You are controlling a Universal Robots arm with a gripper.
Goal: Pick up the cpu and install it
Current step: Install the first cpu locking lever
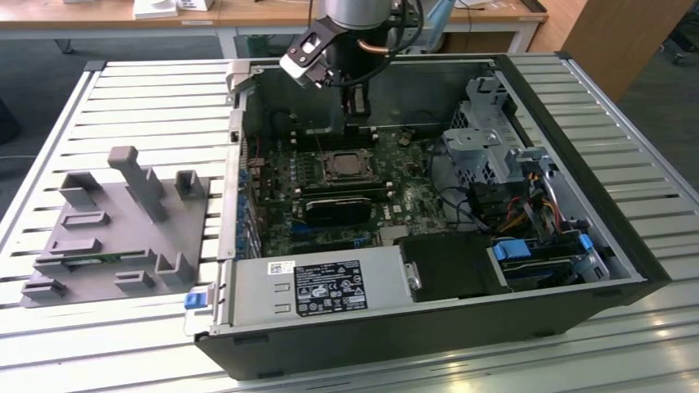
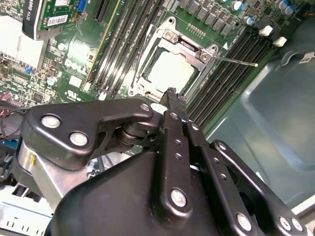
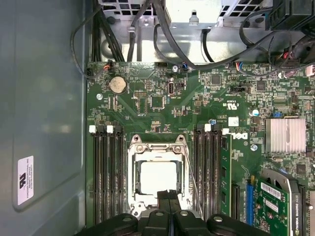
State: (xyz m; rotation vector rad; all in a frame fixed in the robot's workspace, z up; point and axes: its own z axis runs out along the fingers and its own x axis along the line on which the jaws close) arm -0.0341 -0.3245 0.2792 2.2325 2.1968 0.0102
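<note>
The cpu point(image 1: 347, 166) lies flat in the motherboard socket inside the open computer case, its silver top showing within the metal socket frame point(image 3: 132, 172). Both wrist views show the cpu point(image 3: 157, 177) point(image 2: 170, 73) seated in the socket. My gripper point(image 1: 354, 119) hangs just above the board by the socket's far side in the exterior view. In both wrist views the gripper point(image 3: 169, 193) point(image 2: 173, 93) is shut, its black fingers pressed together with nothing between them, tips at the socket's rim. A thin metal lever point(image 2: 236, 61) sticks out beside the socket.
Memory slots point(image 3: 106, 172) flank the socket. A black card point(image 1: 344, 205) lies in front of it, then the grey power supply point(image 1: 317, 286). A drive cage point(image 1: 486, 139) and cables point(image 1: 513, 205) fill the exterior view's right. A grey fixture point(image 1: 120, 229) sits left on the slatted table point(image 1: 644, 147).
</note>
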